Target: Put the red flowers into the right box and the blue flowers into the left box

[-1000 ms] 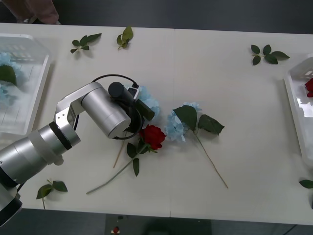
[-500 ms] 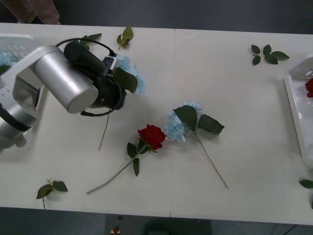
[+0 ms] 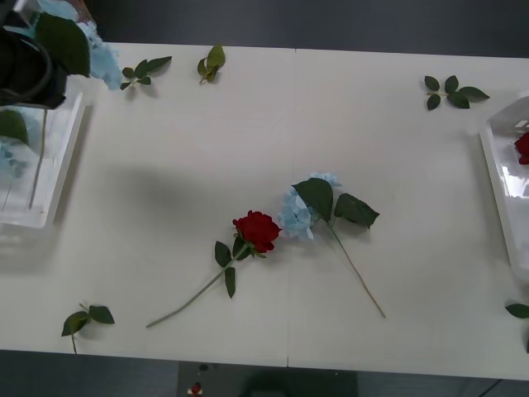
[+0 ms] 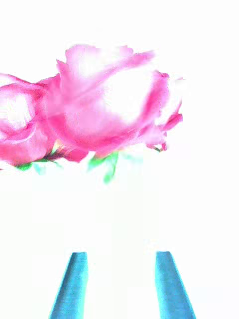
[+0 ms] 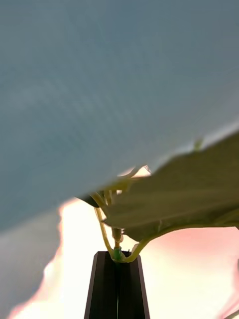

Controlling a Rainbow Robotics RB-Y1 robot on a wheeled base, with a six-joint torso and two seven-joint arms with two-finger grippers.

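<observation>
- the left gripper (image 5: 117, 279) is clamped tight on the thin stem of a blue flower (image 3: 97, 56); in its wrist view the two dark fingers (image 5: 102, 289) press together with the green stem sticking up out of them and a big leaf (image 5: 184, 194) spreading just above.
- in the front view that held bloom sits at the upper left corner of the frame, with the dark end of the left arm (image 3: 25, 62) beside it, and its stem (image 3: 37, 157) hangs down over the left box (image 3: 58, 174).
- the left box lies at the left edge of the frame, and pale blue blossoms with a green leaf (image 3: 10, 126) already rest inside it.
- the right gripper (image 4: 119, 286) has its blue fingers (image 4: 72, 284) spread apart with nothing between them; red roses (image 4: 99, 114) lie close in front of it.
- the right box (image 3: 496, 165) is at the right edge of the front view, with a bit of red bloom (image 3: 522, 147) inside.
- near the middle of the table (image 3: 372, 116) a red rose (image 3: 257, 230) lies with its stem running toward the lower left.
- just beside it, to the right, another blue flower (image 3: 296, 213) lies flat, its petals touching or nearly touching the rose, its stem running toward the lower right.
- loose leaf sprigs (image 3: 453, 91) are scattered along the top edge and in the lower corners of the table.
</observation>
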